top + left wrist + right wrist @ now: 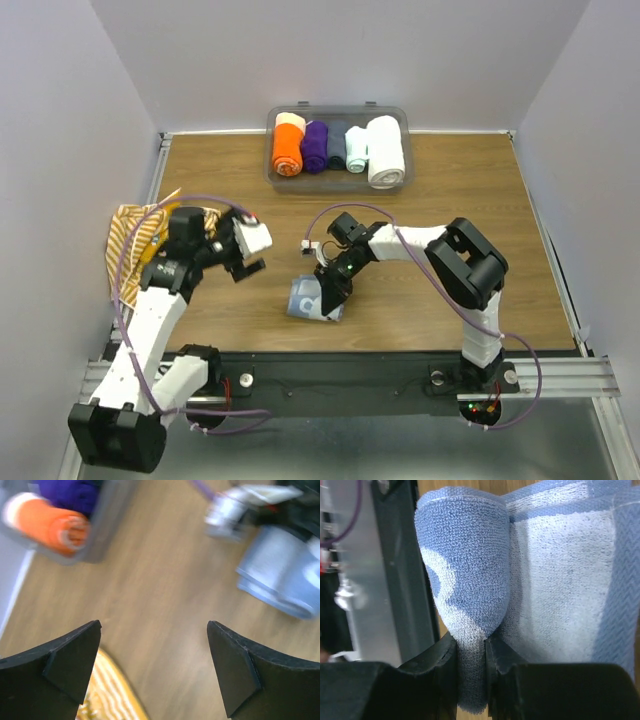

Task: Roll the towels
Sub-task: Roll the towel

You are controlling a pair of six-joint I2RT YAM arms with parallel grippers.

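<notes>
Right arm bends at a raised elbow over the right side of the counter [450,200], its forearm reaching left and its wrist tipped down toward the near edge. The right gripper [330,290] [471,645] is clamped on the pale blue towel [308,303] [560,580], which lies just in front of the middle of the counter. In the wrist view the two fingers pinch a bulging fold at the towel's edge, with a flatter, lighter panel and a darker border beside it. The fold looks like the start of a roll, though the arm hides much of it from above.

Left arm rises from its base at the near left corner, elbow out past the counter's near edge, wrist turned toward the centre. The left gripper [247,264] [154,625] hangs above bare wood with its fingers spread wide and nothing between them, well apart from the blue towel. The yellow-orange-and-white striped towel lies crumpled at the counter's left edge, partly under that arm.

At the far edge, a clear bin [340,108] holds a row of finished rolls, among them an orange roll [288,145] [50,522], a purple roll [315,147] [70,492] and a thick white roll [385,150].
</notes>
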